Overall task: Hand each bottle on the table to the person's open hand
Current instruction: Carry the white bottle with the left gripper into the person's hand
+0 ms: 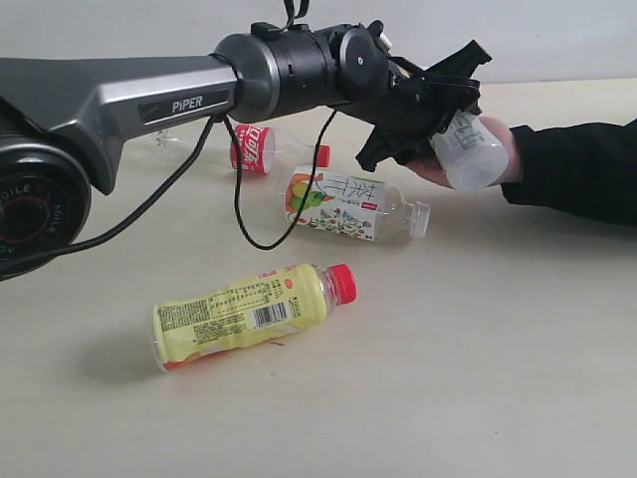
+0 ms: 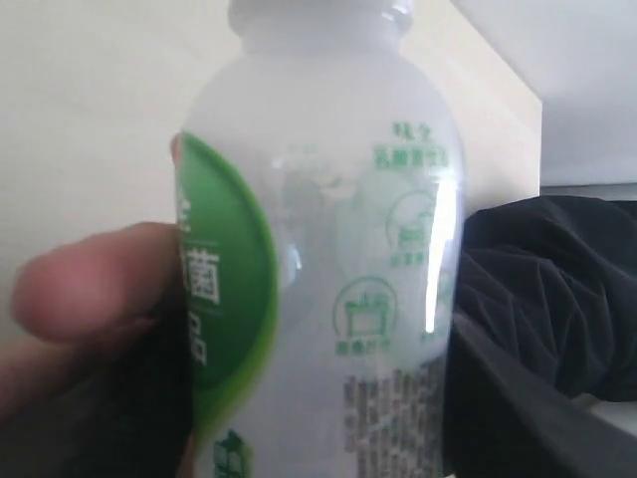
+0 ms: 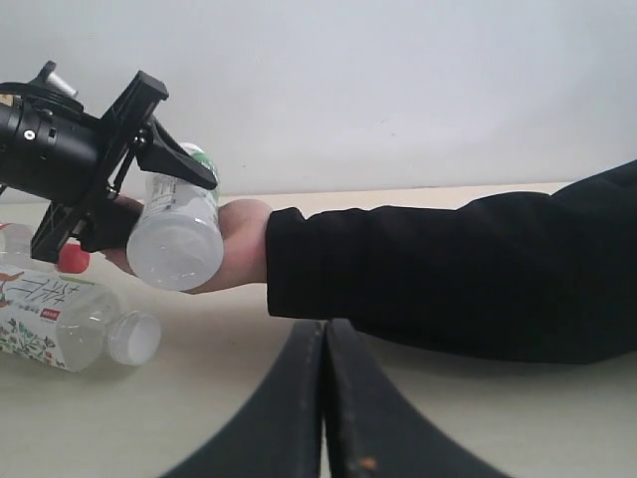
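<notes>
looks like handover 1 of 4 under way, not yet complete. holding the white bottle [image 1: 470, 149] with the green label up off the table [image 1: 498, 378], seemingly clamped between the jaws of the left gripper [image 1: 430, 118], and resting it in the person's open hand [image 1: 435, 171]. neither clenched nor grasping there: palm cupped under the bottle, thumb [image 2: 90, 284] laid against its side in the left wrist view. not counted as delivered until let go. leaves 3 more to hand over, judging by the table, all lying on their sides: the red-labelled bottle [image 1: 261, 149] farthest back, the fruit-label bottle [image 1: 343, 204] just beside it and nearest the hand, the yellow bottle [image 1: 244, 314] with the red cap well apart, nearest the exterior camera. keeps the right gripper [image 3: 324, 334] out of it, pressed shut on nothing. reads "piper" on the left arm [image 1: 187, 104]. shows white script on the red label in coca-cola style, too small to confirm. shows large chinese characters on the fruit label, not surely readable. shows a barcode and fine print on the yellow label, illegible. shows "菌" and "品" on the white bottle's green band, plus green icons and grey print too blurred to read.
</notes>
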